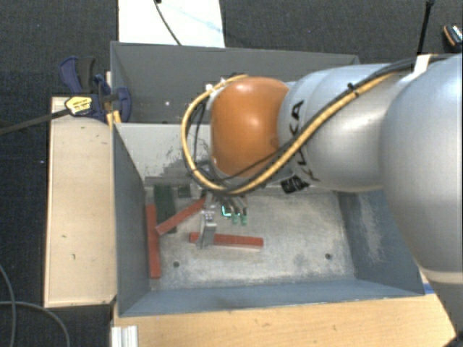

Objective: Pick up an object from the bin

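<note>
My gripper (208, 234) hangs below the orange wrist cover, low over the left middle of the bin floor. Its tip is at the left end of a flat red stick (230, 242) that lies crosswise on the floor. A second red stick (179, 218) lies slanted just left of the gripper, its upper end close to it. Whether either stick is held cannot be made out. A small green piece (234, 212) shows just right of the gripper, under the cover.
A long red stick (153, 241) lies along the left wall, and a dark green block (166, 198) sits in the back left corner. The arm and its orange cover hide the back middle of the bin.
</note>
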`<state>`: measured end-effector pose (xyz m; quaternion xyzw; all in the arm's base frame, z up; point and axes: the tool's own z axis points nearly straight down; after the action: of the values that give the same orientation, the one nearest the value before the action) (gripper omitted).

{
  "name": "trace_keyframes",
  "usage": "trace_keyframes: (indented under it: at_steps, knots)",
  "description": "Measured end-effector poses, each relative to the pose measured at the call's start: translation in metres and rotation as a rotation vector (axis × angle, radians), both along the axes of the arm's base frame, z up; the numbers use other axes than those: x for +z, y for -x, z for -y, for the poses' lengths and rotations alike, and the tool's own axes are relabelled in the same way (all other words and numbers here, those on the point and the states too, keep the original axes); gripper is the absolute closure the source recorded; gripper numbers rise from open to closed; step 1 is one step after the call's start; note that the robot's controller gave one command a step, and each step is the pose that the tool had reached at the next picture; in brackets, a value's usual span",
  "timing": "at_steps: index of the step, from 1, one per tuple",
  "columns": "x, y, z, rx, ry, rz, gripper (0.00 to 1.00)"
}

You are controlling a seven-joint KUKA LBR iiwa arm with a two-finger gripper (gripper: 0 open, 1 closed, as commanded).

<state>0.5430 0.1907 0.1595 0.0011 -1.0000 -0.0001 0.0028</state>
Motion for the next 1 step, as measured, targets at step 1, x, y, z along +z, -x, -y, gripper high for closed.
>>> trace_keyframes:
  at_steps: [1]
  knots:
    - [-0.0919,-0.0251,0.0142,-0.098,0.0,0.003,0.0]
